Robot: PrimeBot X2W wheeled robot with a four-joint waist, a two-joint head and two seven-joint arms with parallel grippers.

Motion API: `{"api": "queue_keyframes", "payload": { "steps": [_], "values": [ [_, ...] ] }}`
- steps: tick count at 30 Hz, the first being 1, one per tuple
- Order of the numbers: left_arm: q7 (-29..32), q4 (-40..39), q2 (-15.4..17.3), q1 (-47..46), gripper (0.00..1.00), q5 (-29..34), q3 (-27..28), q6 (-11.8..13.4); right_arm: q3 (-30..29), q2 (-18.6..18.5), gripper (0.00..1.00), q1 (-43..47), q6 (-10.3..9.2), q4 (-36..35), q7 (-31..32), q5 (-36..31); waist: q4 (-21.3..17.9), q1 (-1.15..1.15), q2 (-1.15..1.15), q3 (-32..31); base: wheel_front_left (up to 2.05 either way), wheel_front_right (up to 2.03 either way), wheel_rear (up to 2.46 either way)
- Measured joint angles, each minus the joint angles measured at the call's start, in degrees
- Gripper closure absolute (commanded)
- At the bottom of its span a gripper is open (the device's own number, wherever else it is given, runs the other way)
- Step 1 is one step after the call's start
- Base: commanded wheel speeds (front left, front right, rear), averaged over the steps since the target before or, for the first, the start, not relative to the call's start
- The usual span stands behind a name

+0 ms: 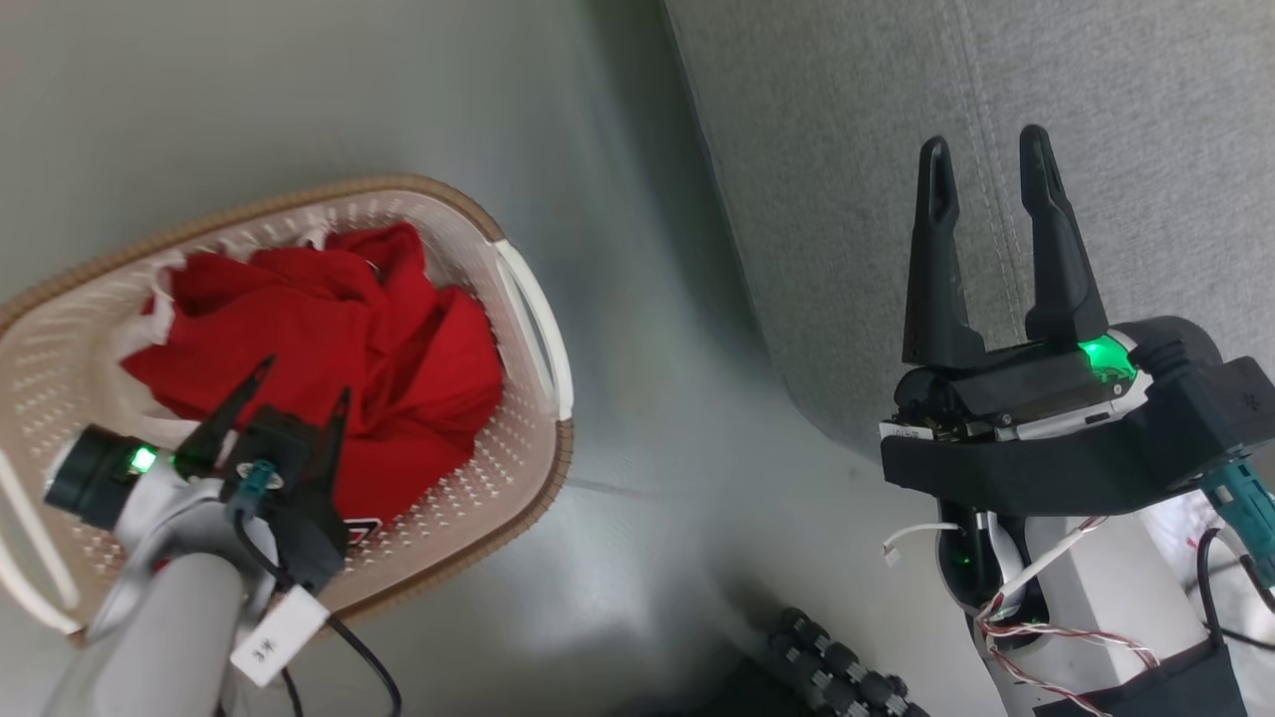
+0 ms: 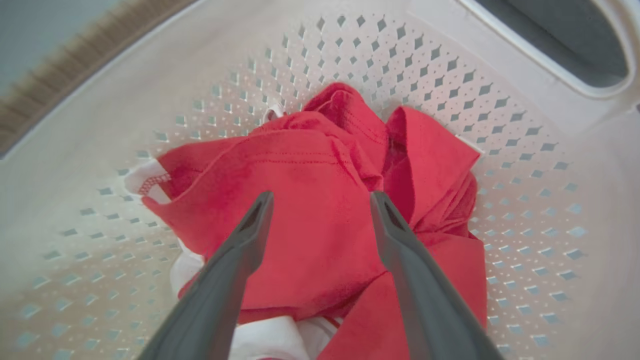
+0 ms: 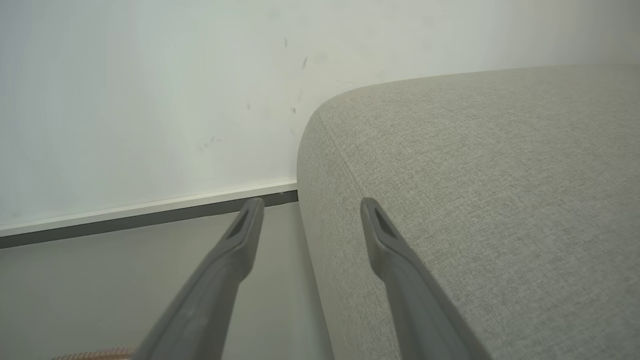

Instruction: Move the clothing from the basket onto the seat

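Jaws on your left gripper [image 2: 321,197] are spread wide, aimed at the red clothing [image 2: 300,165] heaped in the basket [image 2: 150,100]. Can't tell if the tips touch it. Your right gripper [image 1: 985,139] is wide apart too, holding nothing, over the seat [image 1: 817,149].

The floor [image 1: 637,418] is smooth, grey-green and glossy. A white wall [image 3: 150,90] meets it along a white skirting [image 3: 150,206] with a dark strip beneath. A few small dark marks [image 3: 295,107] speckle the wall. A black ribbed object [image 1: 842,665] lies on the floor.
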Motion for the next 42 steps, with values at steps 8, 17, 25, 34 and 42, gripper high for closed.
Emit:
{"api": "queue_keyframes", "payload": {
  "steps": [8, 17, 25, 34, 42],
  "values": [
    [0.5, 3.3, 1.4, -3.4, 0.0, 0.0, 2.1, 1.6, 0.6, 0.0, 0.0, -1.4, 0.0, -1.2, 0.0, 0.3, -2.2, 0.0, 0.0, 4.2, 0.0, 0.0, 0.0],
    [0.7, 6.2, 1.3, -6.5, 0.0, 0.4, 2.5, 3.6, 1.0, 0.1, 0.0, -1.5, 0.0, -1.7, 0.0, 0.3, -3.5, -0.01, 0.0, 5.9, 0.0, 0.0, 0.0],
    [1.0, 9.1, 0.1, -9.4, 0.53, 1.7, 2.2, 5.0, 0.8, 0.2, 0.0, -1.1, 0.0, -2.3, 0.0, 0.3, -3.5, -0.01, -0.01, 6.4, 0.0, 0.0, 0.0],
    [-0.3, 10.9, -0.1, -10.4, 1.0, 1.1, 3.1, 5.1, 1.3, 0.2, 0.0, -1.3, 0.0, -1.9, 0.0, 0.3, -3.5, -0.01, -0.01, 6.5, 0.0, 0.0, 0.0],
    [-4.4, 10.9, -3.9, -10.3, 1.0, -1.6, 3.2, 4.6, 0.7, 0.2, 0.0, -2.5, 0.0, 1.1, 0.0, 0.7, -3.1, -0.01, -0.01, 4.5, 0.0, 0.0, 0.0]
  ]
}}
